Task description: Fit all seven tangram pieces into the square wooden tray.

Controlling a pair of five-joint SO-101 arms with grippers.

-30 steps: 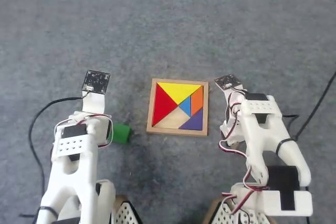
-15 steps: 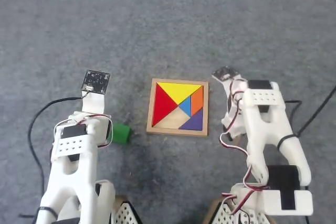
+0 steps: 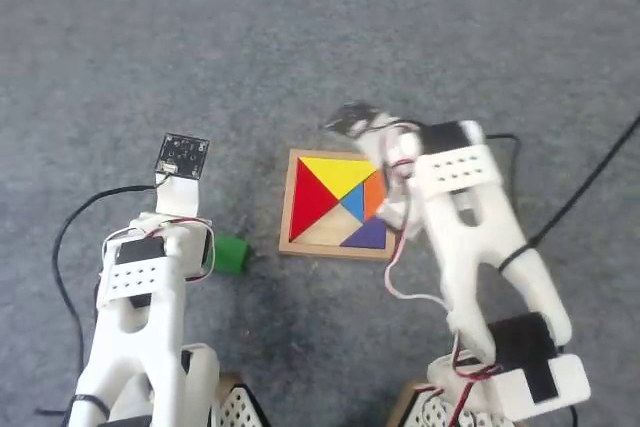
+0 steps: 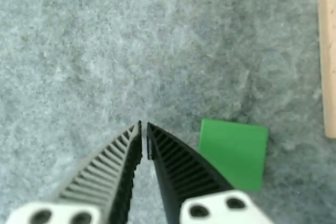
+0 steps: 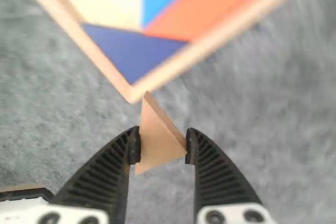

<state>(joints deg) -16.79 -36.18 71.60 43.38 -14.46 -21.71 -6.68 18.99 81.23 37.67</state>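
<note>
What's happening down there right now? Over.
Right gripper shut on tan triangle at tray corner. Left gripper shut beside green piece, on carpet. Nothing seen blocking.

Showed a pale wooden tray [image 3: 330, 250] with a yellow triangle [image 3: 338, 173], red triangle [image 3: 310, 202], blue triangle [image 3: 352, 207], orange piece [image 3: 372, 193] and purple triangle [image 3: 366, 235] — a green block [image 3: 231, 254] on mottled grey felt [image 3: 150, 67], a tan triangle [image 5: 157, 145] between black ribbed fingers [image 5: 107, 174].

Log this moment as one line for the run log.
right gripper: shut on wooden triangle by tray corner | left gripper: shut, empty, beside green piece | green piece: outside tray
</note>
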